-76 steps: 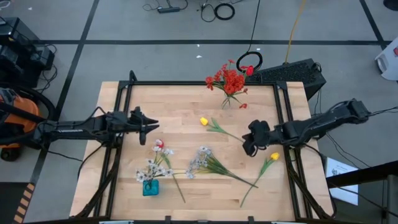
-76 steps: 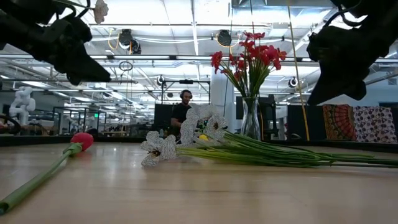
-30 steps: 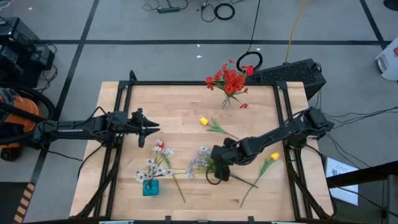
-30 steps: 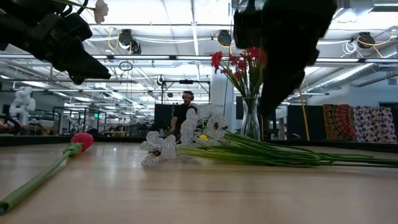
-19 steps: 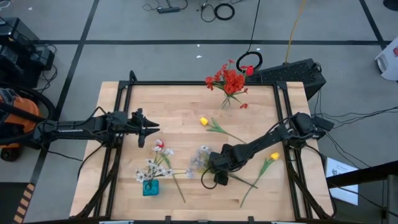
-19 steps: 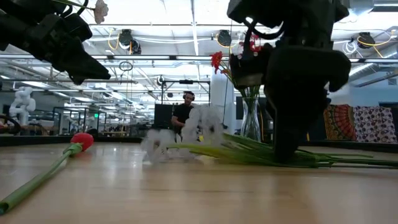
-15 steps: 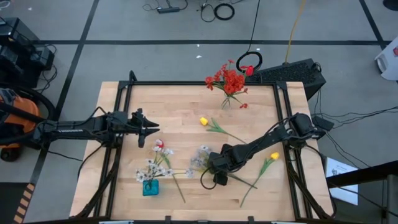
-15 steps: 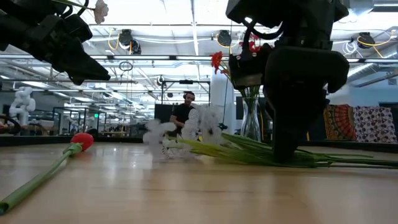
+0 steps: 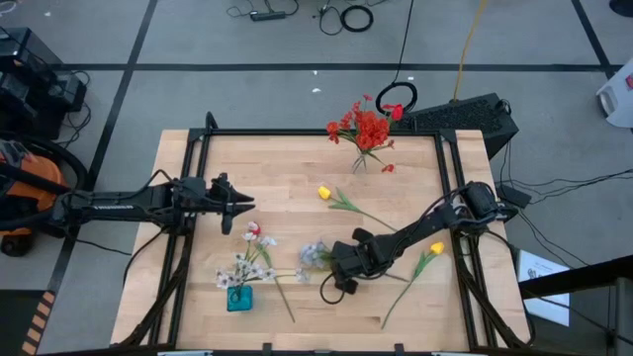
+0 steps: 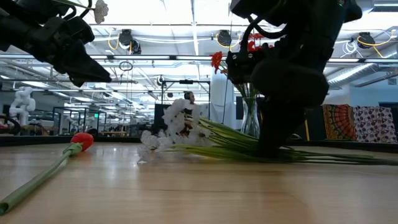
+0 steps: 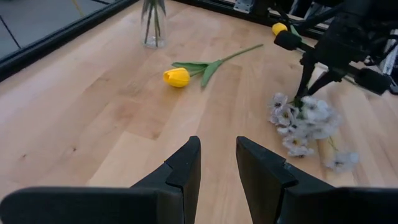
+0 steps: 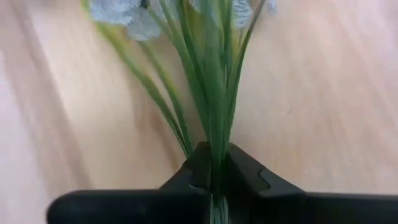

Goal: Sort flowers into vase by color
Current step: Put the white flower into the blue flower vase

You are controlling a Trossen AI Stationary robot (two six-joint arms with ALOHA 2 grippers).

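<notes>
The right gripper (image 9: 342, 265) is clamped on the green stalks of the white flower spray (image 9: 315, 254), near the table's (image 9: 287, 173) middle. Its blossoms point toward the blue vase (image 9: 239, 298), which stands nearer the left gripper (image 9: 240, 207), hovering with fingers apart.

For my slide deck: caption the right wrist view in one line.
Right gripper shut on the green stalks of the white flower spray, just above the wooden table.

We see the right gripper (image 12: 214, 177), which hung closed above the table's right side, now down at the table's middle and clamped on the green stalks of the white spray (image 9: 315, 254), whose blossoms have lifted and shifted.
</notes>
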